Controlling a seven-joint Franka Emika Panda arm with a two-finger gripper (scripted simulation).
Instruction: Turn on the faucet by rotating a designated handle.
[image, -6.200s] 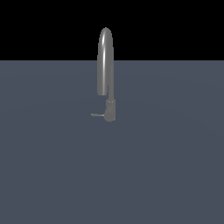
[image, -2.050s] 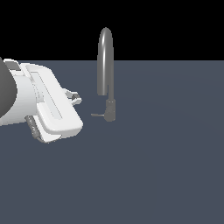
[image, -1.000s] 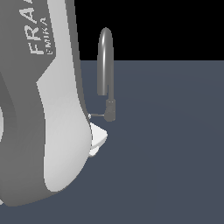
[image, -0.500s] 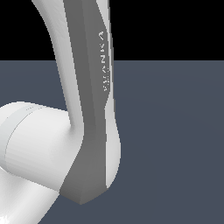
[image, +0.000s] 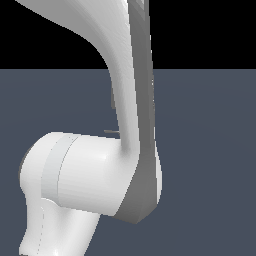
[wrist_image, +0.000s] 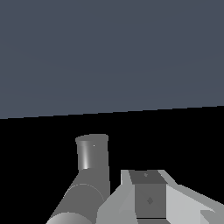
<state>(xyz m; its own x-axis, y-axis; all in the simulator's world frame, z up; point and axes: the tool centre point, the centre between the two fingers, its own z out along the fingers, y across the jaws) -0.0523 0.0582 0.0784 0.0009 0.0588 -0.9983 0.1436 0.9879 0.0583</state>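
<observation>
In the exterior view my white arm (image: 132, 100) stands in front of the faucet and hides nearly all of it. Only a thin grey sliver of the handle (image: 111, 132) pokes out at the arm's left edge. In the wrist view the faucet (wrist_image: 89, 175) shows as a grey tube with a short cylindrical end, very close to the camera. Right beside it sits a grey and white block of my gripper (wrist_image: 148, 194). Its jaws do not show well enough to judge, and nothing is visibly between them.
A flat dark blue-grey surface (image: 210, 150) runs across the scene under a black background. The arm's large white elbow joint (image: 75, 170) fills the lower part of the exterior view's left.
The arm came in from the exterior view's left and swung across in front of the faucet. Since half a second ago its links have shifted, and a sliver of the handle shows again.
</observation>
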